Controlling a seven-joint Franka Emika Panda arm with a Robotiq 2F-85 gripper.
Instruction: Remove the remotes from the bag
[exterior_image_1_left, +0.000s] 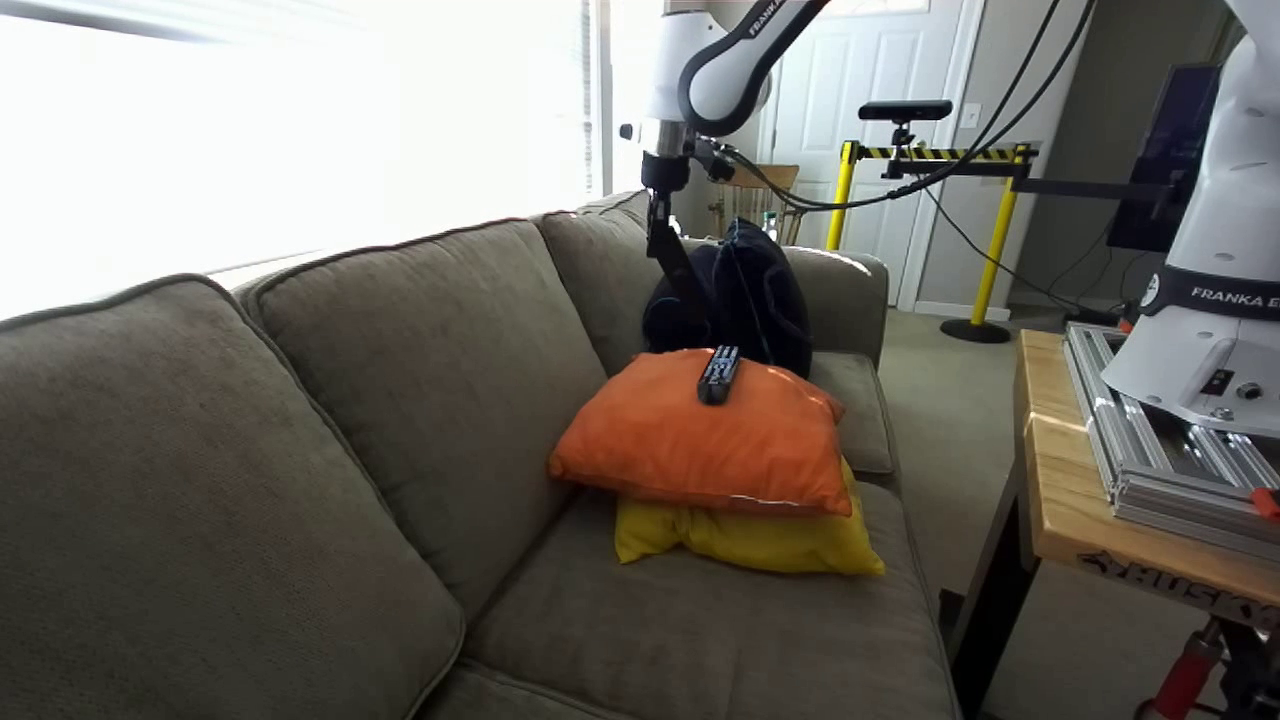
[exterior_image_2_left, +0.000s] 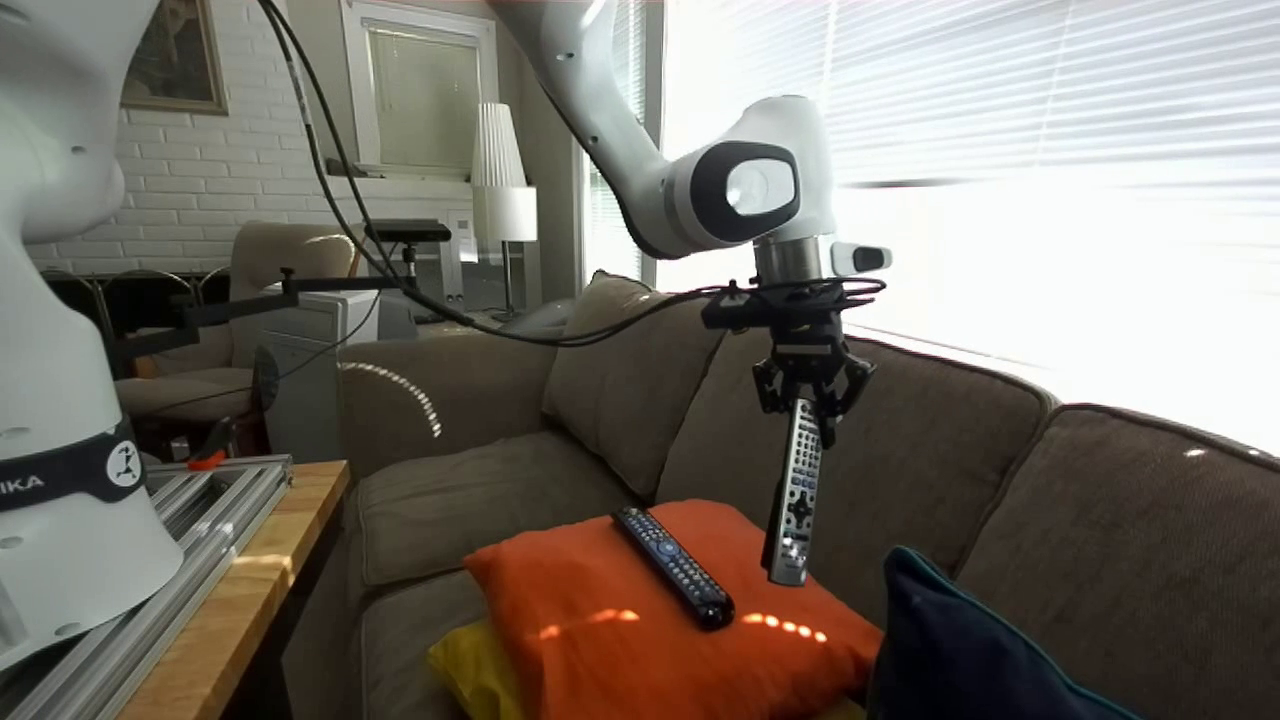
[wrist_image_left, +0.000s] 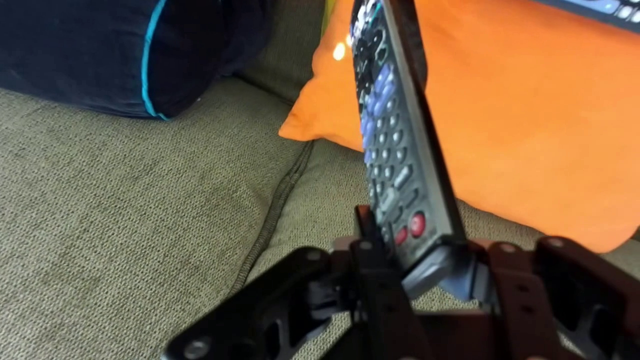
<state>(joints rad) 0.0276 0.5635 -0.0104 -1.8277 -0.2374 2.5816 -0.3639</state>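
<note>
The grey remote (exterior_image_2_left: 797, 490) is hanging at a slant right of centre in an exterior view, and the gripper (exterior_image_2_left: 808, 402) is pinching its upper end. The black remote (exterior_image_2_left: 672, 567) is lying face up on the orange pillow (exterior_image_2_left: 590, 620), lower centre of that frame. The bag (exterior_image_2_left: 960, 640) is slumping at the lower right there and filling the upper left of the wrist view; its inside is hidden, so I cannot tell what it is holding. The yellow pillow (exterior_image_1_left: 750, 542) is lying under the orange pillow, and the sofa (exterior_image_1_left: 400, 380) is bearing both pillows and the bag.
</note>
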